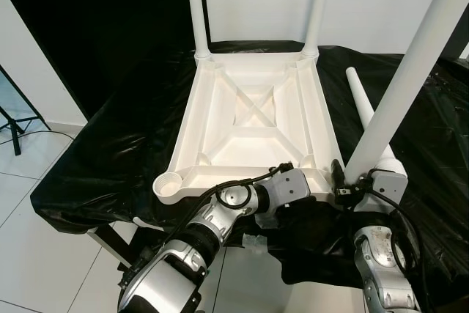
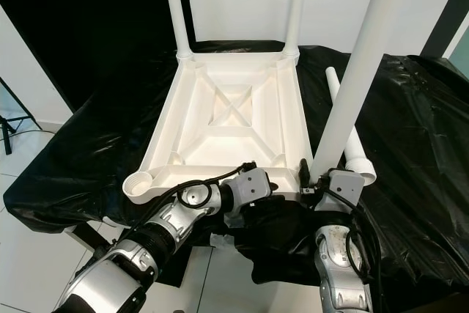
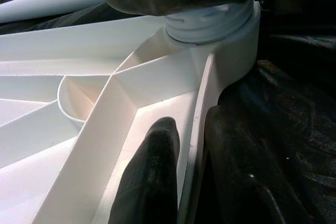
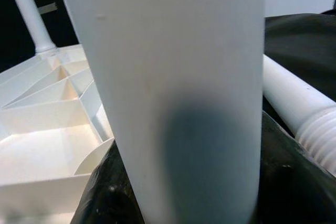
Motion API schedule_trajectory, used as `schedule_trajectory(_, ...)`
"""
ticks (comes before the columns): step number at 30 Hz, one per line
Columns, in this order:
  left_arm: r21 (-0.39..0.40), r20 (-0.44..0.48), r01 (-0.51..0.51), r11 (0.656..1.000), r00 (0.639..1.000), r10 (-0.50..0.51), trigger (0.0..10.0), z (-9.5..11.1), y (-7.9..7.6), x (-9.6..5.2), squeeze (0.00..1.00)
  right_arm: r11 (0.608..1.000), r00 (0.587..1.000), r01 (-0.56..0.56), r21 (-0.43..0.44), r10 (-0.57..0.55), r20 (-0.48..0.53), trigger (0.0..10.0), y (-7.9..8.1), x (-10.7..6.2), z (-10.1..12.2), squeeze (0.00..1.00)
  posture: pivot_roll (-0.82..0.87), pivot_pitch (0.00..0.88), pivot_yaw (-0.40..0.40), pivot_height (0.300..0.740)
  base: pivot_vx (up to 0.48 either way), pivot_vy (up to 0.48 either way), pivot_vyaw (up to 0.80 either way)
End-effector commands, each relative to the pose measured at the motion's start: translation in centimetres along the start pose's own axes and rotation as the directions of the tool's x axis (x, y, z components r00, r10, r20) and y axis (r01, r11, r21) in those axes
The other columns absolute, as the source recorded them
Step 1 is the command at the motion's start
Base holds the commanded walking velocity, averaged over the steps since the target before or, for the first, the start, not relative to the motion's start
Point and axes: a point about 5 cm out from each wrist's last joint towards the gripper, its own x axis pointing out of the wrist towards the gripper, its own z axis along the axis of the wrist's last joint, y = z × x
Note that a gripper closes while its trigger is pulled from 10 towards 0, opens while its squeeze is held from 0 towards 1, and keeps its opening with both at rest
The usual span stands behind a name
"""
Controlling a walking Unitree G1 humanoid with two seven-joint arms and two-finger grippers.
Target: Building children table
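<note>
Screwing the third leg into the near right corner socket

My right gripper is clamped on the leg; my left gripper pinches the tabletop rim beside that socket. I should keep the leg upright while twisting (cross-threading is the risk); the spare leg lies along the tabletop's right edge.

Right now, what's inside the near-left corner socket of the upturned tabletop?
Nothing: the near-left socket is an open, empty cup. The loose leg lies on the black sheet to the right. The socket's floor is partly hidden by its rim.
</note>
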Motion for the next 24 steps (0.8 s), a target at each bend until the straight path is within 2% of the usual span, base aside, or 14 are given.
schedule_trajectory(1,-0.084,-0.134,0.066,0.994,0.988,-0.077,10.0,-3.3,-2.3,-0.2,0.0,0.999,0.999,-0.05,-0.011,0.05,-0.01,1.6,0.9,0.0,-0.2,0.0,0.13,0.0,0.031,0.74,0.0,0.0,0.0)
schedule_trajectory(2,-0.084,-0.134,0.066,0.994,0.988,-0.077,10.0,-3.3,-2.3,-0.2,0.0,0.999,0.999,-0.05,-0.011,0.05,-0.01,1.6,0.9,0.0,-0.2,0.0,0.13,0.0,0.031,0.74,0.0,0.0,0.0)
schedule_trajectory(3,-0.087,-0.134,0.065,0.994,0.988,-0.076,10.0,-3.3,-2.4,-0.2,0.0,0.998,0.998,-0.061,-0.019,0.06,-0.016,10.0,0.9,0.2,-0.2,0.0,0.12,0.0,0.031,0.74,0.0,0.0,0.0)
schedule_trajectory(5,-0.088,-0.134,0.065,0.994,0.988,-0.076,10.0,-3.4,-2.4,-0.2,0.0,0.998,0.998,-0.065,-0.023,0.064,-0.019,10.0,0.9,0.3,-0.3,0.0,0.12,0.0,0.031,0.74,0.0,0.0,0.0)
schedule_trajectory(6,-0.091,-0.133,0.066,0.994,0.988,-0.078,10.0,-3.4,-2.6,-0.2,0.0,0.995,0.996,-0.091,-0.03,0.09,-0.02,10.0,0.6,0.4,-0.3,0.7,0.12,0.0,0.028,0.74,0.0,0.0,0.0)
schedule_trajectory(7,-0.091,-0.133,0.066,0.994,0.988,-0.078,10.0,-3.4,-2.6,-0.2,0.0,0.995,0.996,-0.091,-0.03,0.09,-0.02,10.0,0.6,0.4,-0.3,0.7,0.12,0.0,0.028,0.74,0.0,0.0,0.0)
schedule_trajectory(8,-0.091,-0.132,0.066,0.994,0.988,-0.078,10.0,-3.4,-2.6,-0.2,0.0,0.993,0.993,-0.115,-0.028,0.114,-0.022,10.0,0.4,0.4,-0.3,1.0,0.12,0.0,0.027,0.74,0.0,0.0,0.0)
schedule_trajectory(10,-0.092,-0.132,0.066,0.994,0.988,-0.078,10.0,-3.3,-2.6,0.0,0.0,0.977,0.978,-0.21,-0.046,0.209,-0.025,10.0,0.2,0.3,-0.1,1.0,0.11,0.0,0.027,0.74,0.0,0.0,0.0)
schedule_trajectory(13,-0.091,-0.13,0.067,0.994,0.988,-0.079,10.0,-3.3,-2.6,0.0,0.0,0.966,0.968,-0.251,-0.063,0.25,-0.023,10.0,0.2,0.2,0.1,1.0,0.11,0.0,0.026,0.74,0.0,0.0,0.0)
schedule_trajectory(14,-0.091,-0.129,0.069,0.993,0.988,-0.08,10.0,-3.2,-2.7,0.1,0.0,0.957,0.96,-0.28,-0.072,0.279,-0.025,10.0,0.1,0.1,0.2,0.67,0.11,0.0,0.026,0.74,0.0,0.0,0.0)
schedule_trajectory(15,-0.091,-0.126,0.07,0.993,0.989,-0.081,10.0,-3.1,-2.7,0.2,0.0,0.947,0.951,-0.309,-0.087,0.308,-0.022,10.0,0.0,0.0,0.3,0.0,0.11,0.0,0.025,0.74,0.0,0.0,0.0)
schedule_trajectory(20,-0.091,-0.122,0.07,0.993,0.989,-0.081,10.0,-3.0,-2.7,0.2,0.0,0.925,0.931,-0.363,-0.108,0.363,-0.02,10.0,-0.5,0.0,0.9,0.0,0.11,0.0,0.023,0.74,0.0,0.0,0.0)
schedule_trajectory(22,-0.093,-0.125,0.07,0.993,0.989,-0.081,10.0,-3.2,-2.8,0.1,0.0,0.909,0.918,-0.396,-0.128,0.394,-0.042,10.0,-1.4,-0.1,1.1,0.0,0.1,0.0,0.027,0.74,0.0,0.0,0.0)
schedule_trajectory(24,-0.093,-0.125,0.07,0.993,0.989,-0.081,10.0,-3.2,-2.8,0.1,0.0,0.909,0.918,-0.396,-0.128,0.394,-0.042,10.0,-1.4,-0.1,1.1,0.0,0.1,0.0,0.027,0.74,0.0,0.0,0.0)
